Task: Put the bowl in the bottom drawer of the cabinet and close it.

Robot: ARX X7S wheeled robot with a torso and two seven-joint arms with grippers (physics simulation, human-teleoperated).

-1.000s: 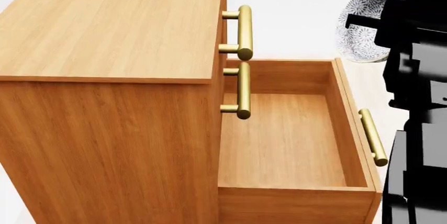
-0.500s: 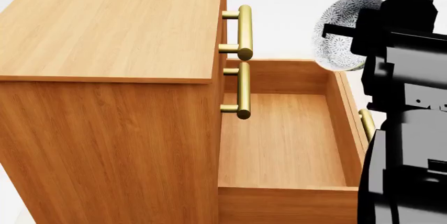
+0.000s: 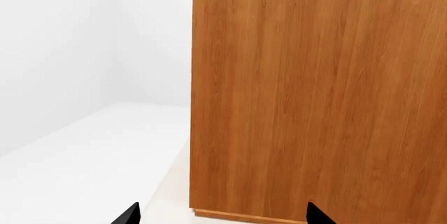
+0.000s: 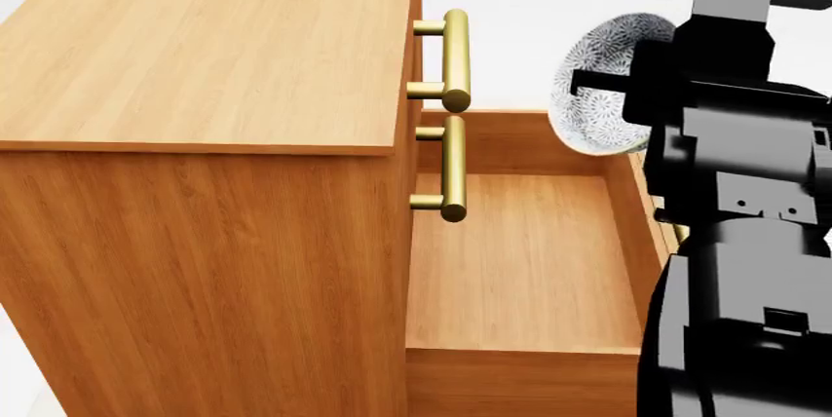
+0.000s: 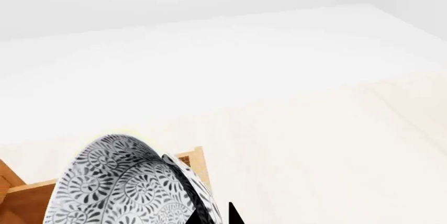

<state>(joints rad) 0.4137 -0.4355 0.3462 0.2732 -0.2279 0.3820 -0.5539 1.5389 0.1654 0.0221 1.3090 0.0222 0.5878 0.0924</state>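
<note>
The cabinet fills the left of the head view, its front facing right. Its bottom drawer is pulled out to the right and holds nothing. The patterned bowl hangs tipped on its side above the drawer's far outer corner, with my right gripper shut on its rim. In the right wrist view the bowl sits right against my right gripper, with a drawer edge beneath. My left gripper is open beside the cabinet's side panel, holding nothing.
Two brass handles of the shut upper drawers jut out over the open drawer's inner end. My black right arm covers the drawer's front wall and most of its handle. Pale floor stretches beyond the cabinet.
My right arm has carried the bowl leftward, from outside the drawer's front to above its far outer corner. The arm now hides the drawer's handle. The drawer has not moved.
</note>
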